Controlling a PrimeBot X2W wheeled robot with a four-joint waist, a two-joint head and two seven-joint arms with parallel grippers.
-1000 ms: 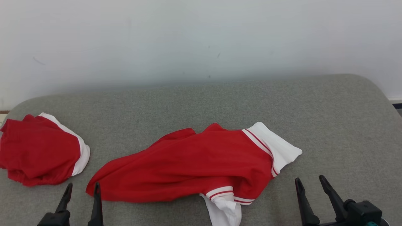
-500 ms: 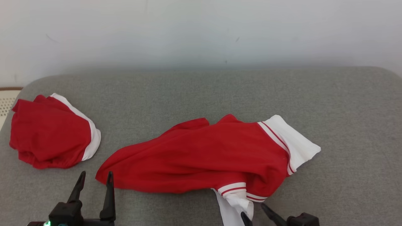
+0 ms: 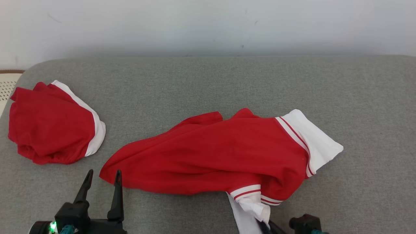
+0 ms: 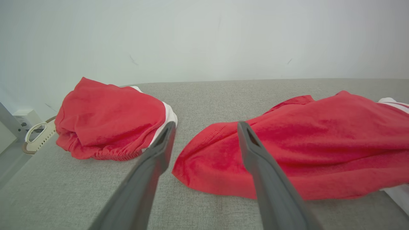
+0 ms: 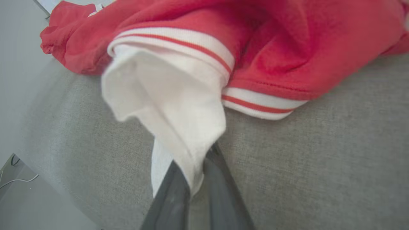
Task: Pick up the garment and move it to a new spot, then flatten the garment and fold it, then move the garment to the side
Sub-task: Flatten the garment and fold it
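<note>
The garment (image 3: 208, 156) is a red top with white striped sleeves, lying crumpled across the middle of the grey padded surface (image 3: 208, 81). Its near white sleeve (image 3: 248, 208) hangs toward the front edge. In the right wrist view my right gripper (image 5: 195, 172) is shut on the tip of that white sleeve (image 5: 172, 95), the cloth pinched between both fingers. In the head view my right gripper (image 3: 267, 225) sits low, just under the sleeve. My left gripper (image 3: 104, 174) stands open just short of the garment's red left hem corner (image 4: 198, 166), fingers (image 4: 159, 153) astride it without touching.
A second red and white garment (image 3: 52, 125) lies bunched at the far left (image 4: 108, 121). A cream perforated object (image 3: 6, 87) sits past the left edge. A pale wall backs the surface. Bare grey padding stretches behind and to the right of the garment.
The head camera has tilted down and shifted. My right gripper moved left to the near white sleeve and closed on it. The left gripper stays open near the hem corner.
</note>
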